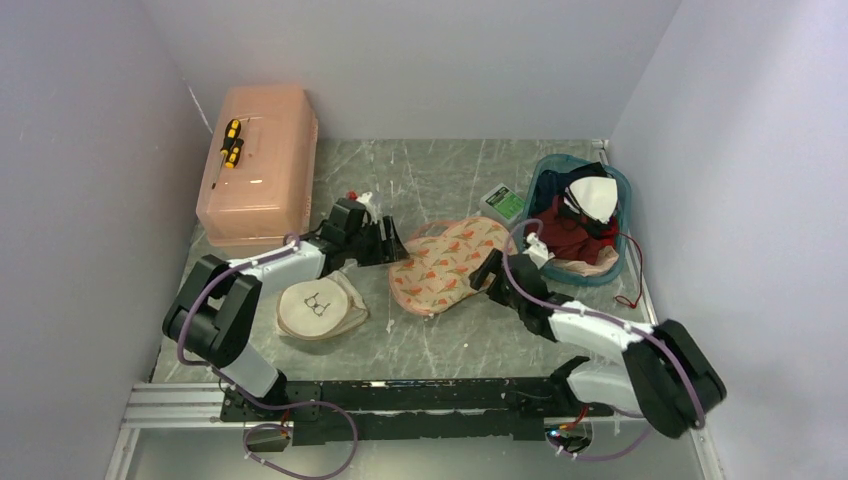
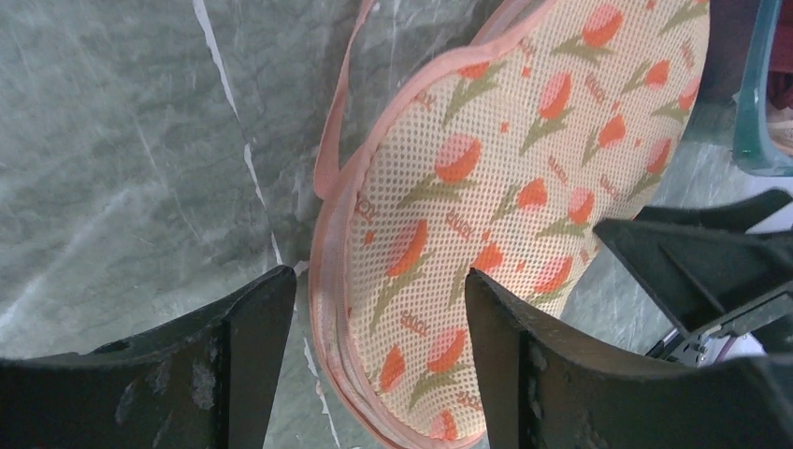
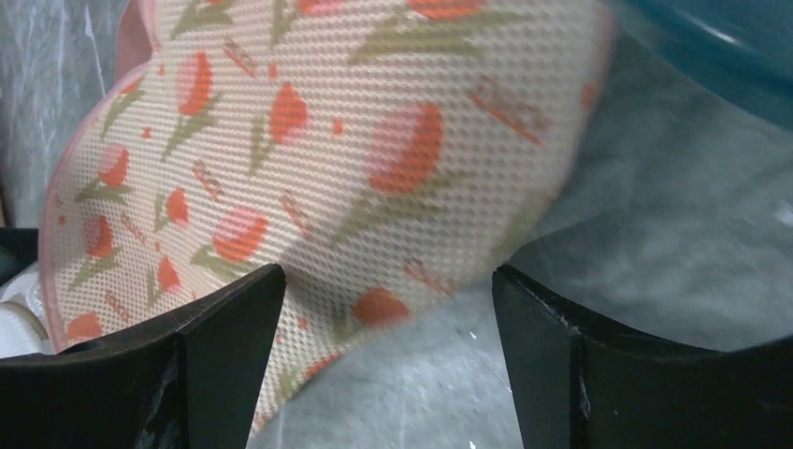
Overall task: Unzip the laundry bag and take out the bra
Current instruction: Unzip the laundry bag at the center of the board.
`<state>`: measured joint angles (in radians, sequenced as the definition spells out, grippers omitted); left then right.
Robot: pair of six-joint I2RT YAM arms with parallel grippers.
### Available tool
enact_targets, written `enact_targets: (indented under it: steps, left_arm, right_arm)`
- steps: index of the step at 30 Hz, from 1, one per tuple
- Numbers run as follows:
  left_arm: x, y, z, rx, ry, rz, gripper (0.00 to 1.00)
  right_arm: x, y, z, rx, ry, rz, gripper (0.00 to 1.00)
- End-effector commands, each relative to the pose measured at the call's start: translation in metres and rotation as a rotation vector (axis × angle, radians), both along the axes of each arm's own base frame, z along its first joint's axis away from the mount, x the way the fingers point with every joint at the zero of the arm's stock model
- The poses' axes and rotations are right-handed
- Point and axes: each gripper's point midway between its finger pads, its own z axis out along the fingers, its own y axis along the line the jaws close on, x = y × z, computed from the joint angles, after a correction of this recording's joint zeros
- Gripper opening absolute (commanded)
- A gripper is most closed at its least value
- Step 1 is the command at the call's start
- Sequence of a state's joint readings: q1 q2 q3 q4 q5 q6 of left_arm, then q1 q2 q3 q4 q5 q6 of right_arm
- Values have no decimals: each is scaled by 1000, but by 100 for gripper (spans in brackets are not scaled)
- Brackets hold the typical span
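The laundry bag [image 1: 320, 305], a round cream mesh bag with a black bra icon on its flat lid, lies by the left arm, apart from both grippers. The bra is hidden. My left gripper [image 1: 385, 240] [image 2: 379, 281] is open, its fingers astride the pink-rimmed left end of a beige mesh two-cup piece with orange tulips [image 1: 445, 265] [image 2: 486, 168] [image 3: 309, 140]. On that piece's right end my right gripper [image 1: 490, 270] [image 3: 388, 276] stands open over the edge, with table showing between its fingers.
A teal basket [image 1: 627, 215] [image 2: 757, 122] [image 3: 711, 47] with red, white and dark cloths stands at the back right. A pink lidded box [image 1: 260, 170] with a yellow-and-black screwdriver [image 1: 231, 142] on it is at the back left. A small green-and-white packet [image 1: 505, 203] lies beside the basket.
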<state>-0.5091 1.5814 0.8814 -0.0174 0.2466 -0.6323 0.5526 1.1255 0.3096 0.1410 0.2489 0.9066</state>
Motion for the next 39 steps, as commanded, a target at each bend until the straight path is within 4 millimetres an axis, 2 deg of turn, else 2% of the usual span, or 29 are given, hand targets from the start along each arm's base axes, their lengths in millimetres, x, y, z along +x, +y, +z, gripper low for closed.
enact_targets:
  steps: [1,4,12,17,22,26,29,33,36,39]
  left_arm:
    - [-12,-9,1,-96,-39,-31,71]
    - [-22,-11,3,-102,-78,-50,72]
    - [-60,-3,9,-100,-150,23,72]
    - [-86,-2,0,-62,-146,54,72]
    - [-102,11,-15,20,-110,119,73]
    - [-110,33,-7,54,-100,216,74]
    - [-116,56,-2,125,-76,288,76]
    - [-117,82,12,269,-63,344,77]
    - [-116,90,23,315,-69,361,77]
    - [-112,90,33,305,-106,358,77]
  right_arm:
    - [36,41,29,22,-107,177,83]
    - [48,57,25,-42,-79,272,81]
    - [69,105,34,-42,-122,514,80]
    - [84,118,21,-90,-52,566,84]
    - [95,133,18,-96,-28,623,86]
    - [103,144,13,-120,22,667,93]
    - [115,133,23,-173,32,587,95]
    - [126,103,59,-259,-10,424,96]
    - [119,81,88,-292,-62,346,96]
    - [95,75,122,-303,-160,385,94]
